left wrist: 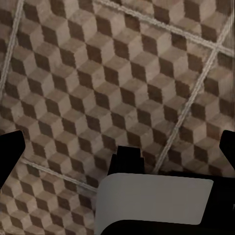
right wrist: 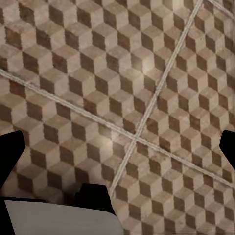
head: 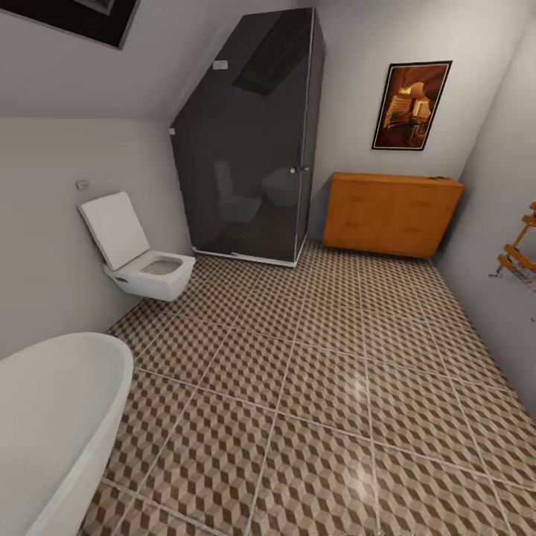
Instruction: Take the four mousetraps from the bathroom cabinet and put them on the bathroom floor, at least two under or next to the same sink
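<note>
Nearest, each wrist view looks down along a pincer at the bathroom floor. The left pincer has its two dark fingertips far apart at opposite edges of the picture, wide open with only tiles between them. The right pincer stands the same way, spread wide and holding nothing. The floor is made of large square tiles printed with brown, beige and grey cubes, crossed by pale grout lines, with a soft sheen in places. In the head view a white bathtub curves in at the near left, and a wall-hung toilet with raised lid sits beyond it. Farther back stands a dark glass shower. Against the far wall, right of the shower, is the cabinet, low, wide, orange-brown wood, drawers closed. A framed picture hangs above it.
</note>
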